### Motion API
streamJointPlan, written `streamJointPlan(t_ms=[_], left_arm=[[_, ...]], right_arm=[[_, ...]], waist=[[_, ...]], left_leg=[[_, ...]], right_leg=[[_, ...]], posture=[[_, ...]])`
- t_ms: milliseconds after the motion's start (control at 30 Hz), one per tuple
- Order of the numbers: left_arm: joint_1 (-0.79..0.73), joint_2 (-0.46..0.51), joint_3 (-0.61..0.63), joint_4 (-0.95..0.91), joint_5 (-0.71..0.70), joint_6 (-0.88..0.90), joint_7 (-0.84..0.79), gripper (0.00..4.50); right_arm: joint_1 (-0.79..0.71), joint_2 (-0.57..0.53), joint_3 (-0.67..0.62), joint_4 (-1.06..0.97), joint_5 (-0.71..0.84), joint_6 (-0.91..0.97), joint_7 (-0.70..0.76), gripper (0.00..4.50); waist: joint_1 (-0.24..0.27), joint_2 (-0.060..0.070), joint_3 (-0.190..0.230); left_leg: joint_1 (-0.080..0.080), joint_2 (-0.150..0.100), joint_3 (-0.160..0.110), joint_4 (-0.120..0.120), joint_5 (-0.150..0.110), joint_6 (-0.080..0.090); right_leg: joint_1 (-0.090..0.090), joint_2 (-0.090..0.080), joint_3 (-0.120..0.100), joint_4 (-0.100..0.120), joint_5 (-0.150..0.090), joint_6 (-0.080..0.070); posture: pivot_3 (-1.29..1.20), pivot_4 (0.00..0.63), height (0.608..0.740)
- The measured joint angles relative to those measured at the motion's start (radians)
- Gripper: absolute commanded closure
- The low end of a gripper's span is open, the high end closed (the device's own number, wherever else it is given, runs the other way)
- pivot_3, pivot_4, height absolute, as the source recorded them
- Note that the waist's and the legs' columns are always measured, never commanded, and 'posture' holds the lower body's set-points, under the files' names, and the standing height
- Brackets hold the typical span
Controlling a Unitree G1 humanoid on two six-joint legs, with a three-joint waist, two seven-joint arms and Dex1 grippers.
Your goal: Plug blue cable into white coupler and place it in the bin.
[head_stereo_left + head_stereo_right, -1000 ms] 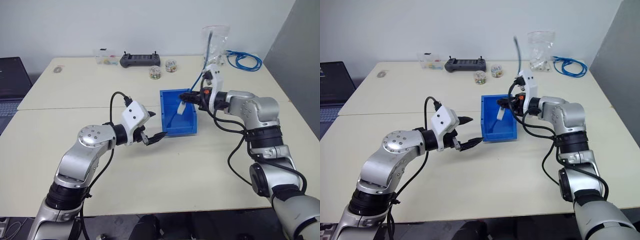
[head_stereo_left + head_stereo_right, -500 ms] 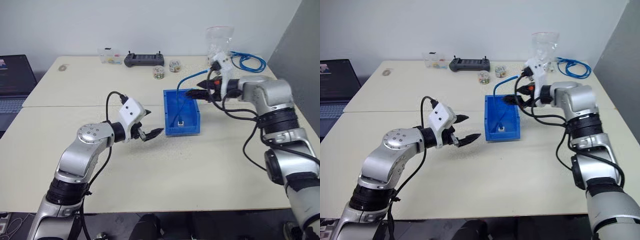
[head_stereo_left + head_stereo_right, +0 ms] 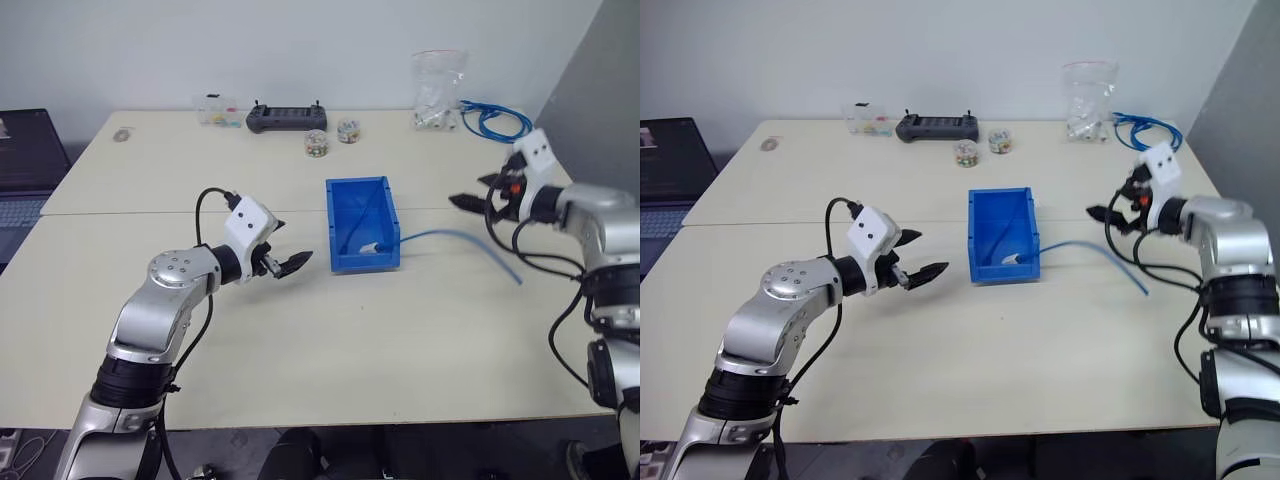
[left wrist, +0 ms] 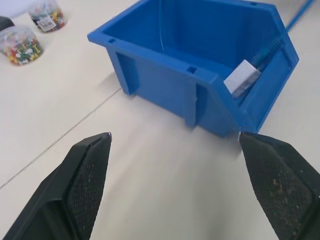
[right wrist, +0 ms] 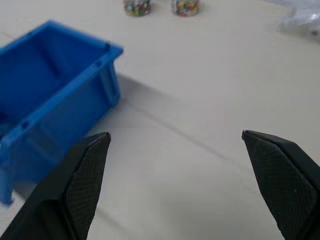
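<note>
The blue bin (image 3: pixel 347 186) stands mid-table. Inside it, near the front lip, lies the white coupler (image 4: pixel 242 77) with the blue cable (image 3: pixel 455 238) plugged into it. The cable runs out over the bin's right wall and trails across the table to the right. My right gripper (image 3: pixel 468 201) hovers open and empty to the right of the bin, above the cable's far stretch. My left gripper (image 3: pixel 287 262) is open and empty just left of the bin, fingers pointing at it.
A black controller (image 3: pixel 283 117), small jars of coloured pins (image 3: pixel 316 143), a clear box (image 3: pixel 214 111) and a clear bag (image 3: pixel 437 88) line the table's back. A coiled bundle of blue cable (image 3: pixel 492 120) lies back right. A laptop (image 3: pixel 25 160) sits at far left.
My right gripper opened and let go of the cable, then swung away to the right. The cable dropped, with the coupler end in the bin and the rest across the table.
</note>
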Motion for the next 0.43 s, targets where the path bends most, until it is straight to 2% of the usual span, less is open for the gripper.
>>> streamJointPlan(t_ms=[100,200,300,433], left_arm=[[0.012,0.015,0.008,0.007,0.0,-0.005,-0.002,0.25],[0.022,0.029,0.018,0.01,0.0,-0.013,-0.011,0.25],[0.024,0.043,0.023,0.015,-0.001,-0.031,-0.027,0.25],[0.021,0.062,0.036,0.034,-0.003,-0.045,-0.046,0.25]], right_arm=[[0.188,-0.019,-0.067,-0.221,0.068,-0.003,0.039,0.02],[0.279,-0.017,-0.11,-0.358,0.121,0.005,0.038,0.02],[0.327,-0.013,-0.122,-0.441,0.15,0.007,0.026,0.02],[0.33,-0.013,-0.123,-0.452,0.16,0.004,0.017,0.02]], waist=[[-0.002,0.0,0.0],[-0.004,0.0,0.0],[-0.003,0.0,0.0],[-0.002,0.0,0.0]], left_leg=[[0.002,0.0,0.0,0.001,-0.001,0.003],[0.006,0.0,0.0,0.001,-0.002,0.004],[0.012,0.0,0.0,0.0,-0.001,0.006],[0.012,0.0,0.0,0.0,0.002,0.01]], right_leg=[[0.001,0.0,0.001,0.002,0.001,0.001],[0.004,0.001,0.001,0.003,0.003,0.001],[0.009,0.002,0.0,0.002,0.004,0.002],[0.009,0.002,0.0,0.001,0.008,0.002]], posture=[[0.0,0.15,0.74],[0.0,0.15,0.74],[0.0,0.15,0.74],[0.0,0.15,0.74]])
